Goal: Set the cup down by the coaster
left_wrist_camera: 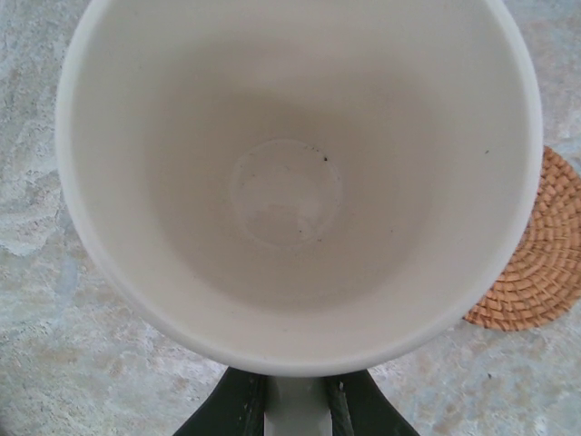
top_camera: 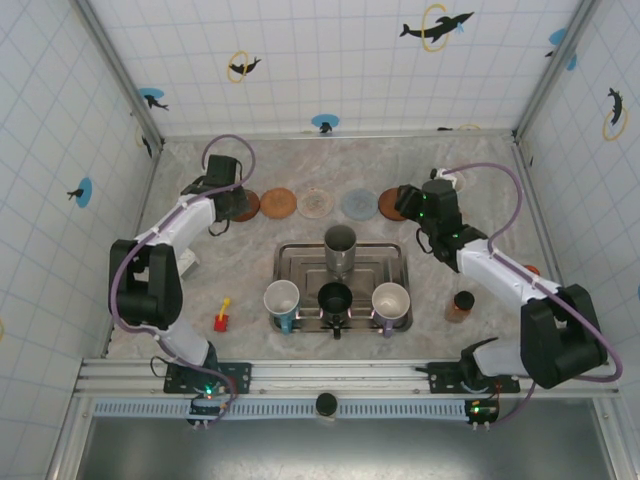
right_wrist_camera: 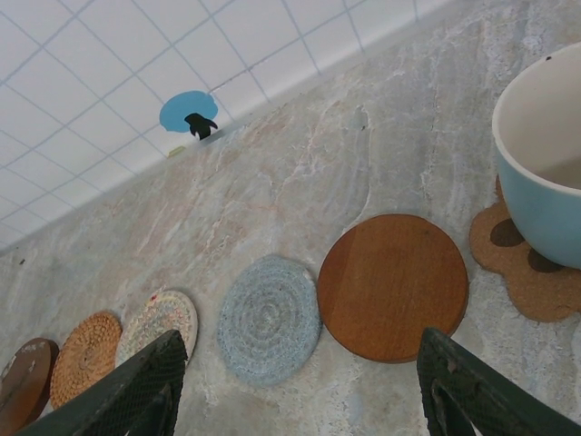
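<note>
Cup (left_wrist_camera: 290, 182) sits clamped at its near side in the left end effector (left_wrist_camera: 295, 401), beside a woven coaster (left_wrist_camera: 537, 263).

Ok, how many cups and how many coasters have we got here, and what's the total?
Cups: 6
Coasters: 6
Total: 12
</note>
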{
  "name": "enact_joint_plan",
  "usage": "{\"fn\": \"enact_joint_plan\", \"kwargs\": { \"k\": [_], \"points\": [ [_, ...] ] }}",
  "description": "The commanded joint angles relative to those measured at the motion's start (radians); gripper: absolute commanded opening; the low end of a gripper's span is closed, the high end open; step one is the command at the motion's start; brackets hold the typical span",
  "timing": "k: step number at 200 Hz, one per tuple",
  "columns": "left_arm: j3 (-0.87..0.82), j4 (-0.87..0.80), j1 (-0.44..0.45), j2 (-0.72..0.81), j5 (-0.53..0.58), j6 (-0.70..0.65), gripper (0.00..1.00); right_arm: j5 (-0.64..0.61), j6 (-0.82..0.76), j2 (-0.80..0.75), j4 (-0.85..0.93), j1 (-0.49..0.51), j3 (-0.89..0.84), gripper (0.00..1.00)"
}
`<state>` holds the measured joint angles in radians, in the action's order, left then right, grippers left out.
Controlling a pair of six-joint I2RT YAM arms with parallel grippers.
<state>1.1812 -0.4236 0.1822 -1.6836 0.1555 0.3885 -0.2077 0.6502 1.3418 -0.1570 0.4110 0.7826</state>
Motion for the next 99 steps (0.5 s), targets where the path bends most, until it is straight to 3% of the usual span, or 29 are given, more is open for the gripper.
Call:
{"fn": "enact_joint_plan", "kwargs": {
  "k": [1,99],
  "points": [
    [0.036,0.068,-0.012,-0.006,-0.013,-0.024,0.0,0.005,0.008,0.014,-0.029,-0.004,0.057,0.68],
    [0.075,0.072,-0.016,-0.051,-0.028,-0.027,0.0,0.022,0.005,0.045,-0.021,0.0,0.082,0.68]
  ]
}}
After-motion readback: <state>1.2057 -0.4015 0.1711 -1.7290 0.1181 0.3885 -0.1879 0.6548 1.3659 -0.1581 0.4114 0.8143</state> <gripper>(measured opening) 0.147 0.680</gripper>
